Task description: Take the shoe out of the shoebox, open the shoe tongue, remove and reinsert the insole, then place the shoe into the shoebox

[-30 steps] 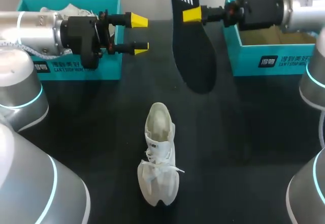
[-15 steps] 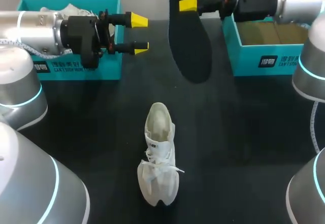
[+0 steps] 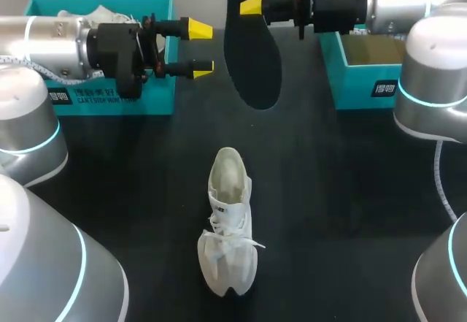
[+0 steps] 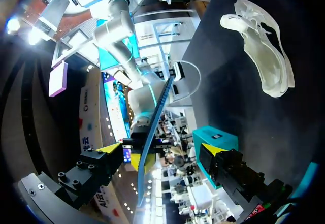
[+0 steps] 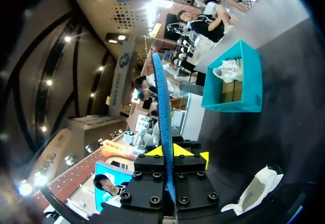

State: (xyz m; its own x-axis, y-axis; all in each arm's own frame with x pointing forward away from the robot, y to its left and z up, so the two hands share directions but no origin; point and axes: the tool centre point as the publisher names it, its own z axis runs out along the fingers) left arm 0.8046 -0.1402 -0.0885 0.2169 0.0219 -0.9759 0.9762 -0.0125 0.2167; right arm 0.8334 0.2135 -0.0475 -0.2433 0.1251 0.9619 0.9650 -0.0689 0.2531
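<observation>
The white shoe (image 3: 228,223) lies on the black table near the middle, its opening toward the far side; it also shows in the wrist views (image 4: 261,51) (image 5: 254,188). Above the far middle of the table my right gripper (image 3: 252,6) (image 5: 175,152) is shut on the far end of the black insole (image 3: 252,52), which is held roughly level. Its blue underside (image 5: 162,102) shows edge-on between the yellow tips. My left gripper (image 3: 195,47) (image 4: 160,150) is open just left of the insole (image 4: 152,127), which appears edge-on ahead of its fingers without touching them.
A teal shoebox (image 3: 157,4) (image 5: 251,82) at the far left holds another white shoe (image 5: 227,69). A second teal shoebox (image 3: 365,77) (image 4: 216,135) stands at the far right under my right arm. Bare black tabletop surrounds the shoe.
My right arm has carried the insole leftward, away from the right shoebox and nearer my left gripper. The left arm and the shoe have not moved.
</observation>
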